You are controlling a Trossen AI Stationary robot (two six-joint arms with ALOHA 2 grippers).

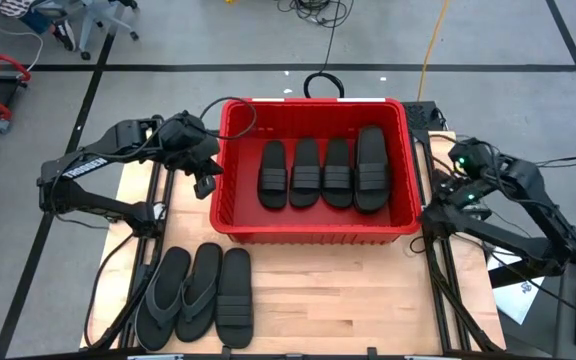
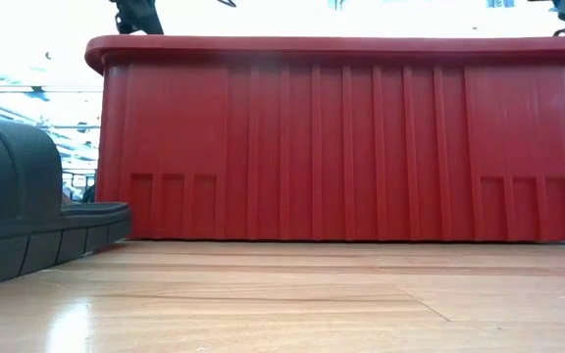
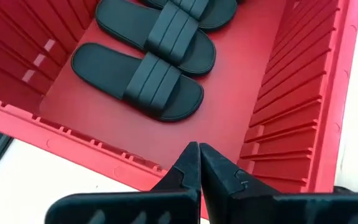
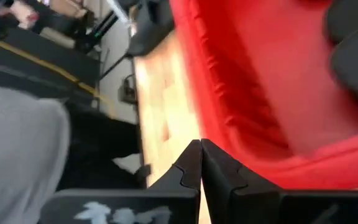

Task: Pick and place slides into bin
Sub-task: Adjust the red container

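Observation:
The red bin (image 1: 313, 236) stands at the table's far middle. Several black band-strap slides (image 1: 320, 172) lie side by side on its floor, soles down; they also show in the left wrist view (image 3: 138, 81). Two thong flip-flops and one more slide (image 1: 200, 295) lie on the table near its near left edge, and one shows in the low view (image 2: 27, 206). My left gripper (image 1: 208, 183) is shut and empty, above the bin's left rim (image 3: 61, 127). My right gripper (image 1: 436, 205) is shut and empty, just outside the bin's right wall (image 4: 229, 118).
The bin's near wall (image 2: 341, 137) fills the low view. Bare wooden tabletop (image 1: 348, 300) lies between the bin and the near edge, right of the flip-flops and slide. Cables and the arm frames run along both table sides.

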